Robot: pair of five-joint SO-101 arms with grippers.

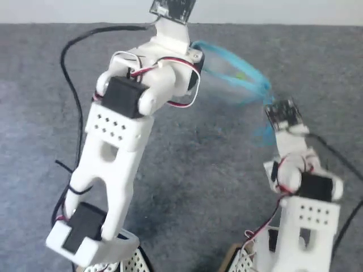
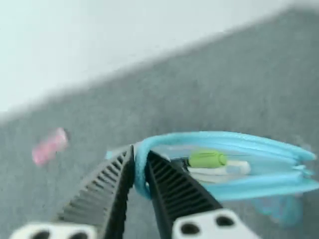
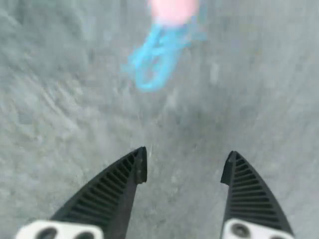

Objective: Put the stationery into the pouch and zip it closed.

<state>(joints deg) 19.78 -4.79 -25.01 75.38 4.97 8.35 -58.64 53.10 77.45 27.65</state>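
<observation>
Work surface noted as a grey felt-like table covering, lightly mottled, meeting a plain white wall along its far edge.

Between the two arms I have bare grey table, and that middle stretch is the widest lane for a pass. On the left, the left arm lies slanted across the way, with a black cable looping beside it. The blue pouch spans from that arm's far end towards the right arm, barring the far side. The left gripper is clamped on the pouch's rim and blocks that end of its mouth. A pink object, possibly an eraser, lies apart on open table. The right gripper has its jaws spread over bare table, with the pouch ahead.
</observation>
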